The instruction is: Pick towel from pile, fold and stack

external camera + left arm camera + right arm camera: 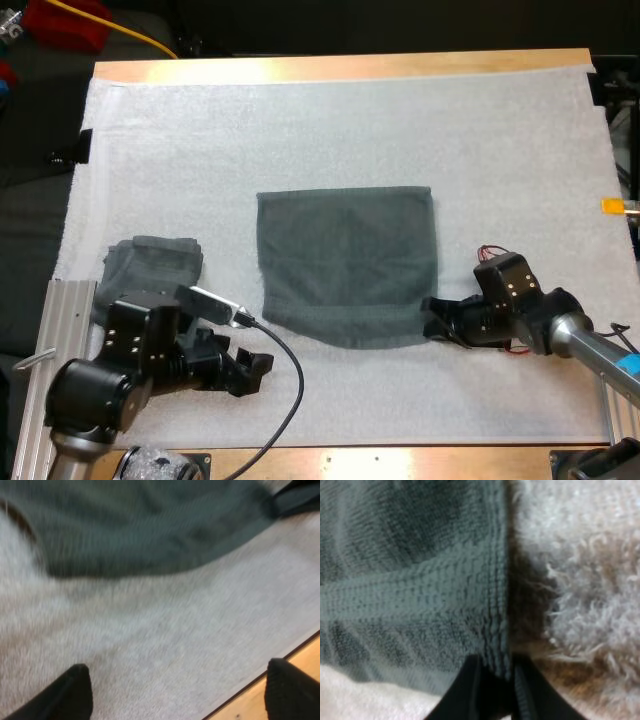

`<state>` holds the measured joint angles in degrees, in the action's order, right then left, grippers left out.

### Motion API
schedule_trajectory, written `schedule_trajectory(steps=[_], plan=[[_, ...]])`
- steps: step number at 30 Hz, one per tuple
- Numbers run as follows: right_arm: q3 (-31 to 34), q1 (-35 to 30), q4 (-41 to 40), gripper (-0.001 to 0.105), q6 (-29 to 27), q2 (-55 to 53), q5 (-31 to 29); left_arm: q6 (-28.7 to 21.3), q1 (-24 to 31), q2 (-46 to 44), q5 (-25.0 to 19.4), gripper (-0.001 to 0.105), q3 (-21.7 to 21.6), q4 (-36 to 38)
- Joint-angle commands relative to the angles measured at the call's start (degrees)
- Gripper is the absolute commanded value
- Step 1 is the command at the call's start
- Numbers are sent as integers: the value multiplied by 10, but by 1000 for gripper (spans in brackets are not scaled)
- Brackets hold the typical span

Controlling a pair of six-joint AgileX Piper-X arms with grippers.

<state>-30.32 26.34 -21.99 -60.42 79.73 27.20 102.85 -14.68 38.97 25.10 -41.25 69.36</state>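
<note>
Jaws of the right gripper (pixel 432 318) pinch the towel (pixel 345 265) at its lower right corner, mid-frame on the mat (pixel 300 130); left gripper (pixel 257 368) gapes empty. Laid flat, I judge; folding, stacking remain.

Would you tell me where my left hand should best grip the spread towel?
The spread towel lies flat, so only an edge can be pinched; probably take its near left corner, coming in low from the near side. The right hand holds the near right edge.
</note>
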Motion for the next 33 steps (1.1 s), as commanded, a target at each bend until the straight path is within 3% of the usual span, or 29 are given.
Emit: schedule_trajectory(steps=[1, 6, 23, 30, 33], plan=[[0, -2, -3, 0, -2, -9, -2, 2, 0, 4, -4, 68, 17, -19], [0, -2, -14, 0, -4, -9, 0, 17, 0, 39, -4, 68, 64, -79], [0, -2, -14, 0, -12, -9, 13, 23, 0, 295, -4, 68, 65, -303], [0, -2, -14, 0, -12, -9, 15, 23, 0, 356, -4, 68, 64, -365], [0, -2, -14, 0, -12, -9, 15, 23, 0, 366, -25, 68, 64, -384]])
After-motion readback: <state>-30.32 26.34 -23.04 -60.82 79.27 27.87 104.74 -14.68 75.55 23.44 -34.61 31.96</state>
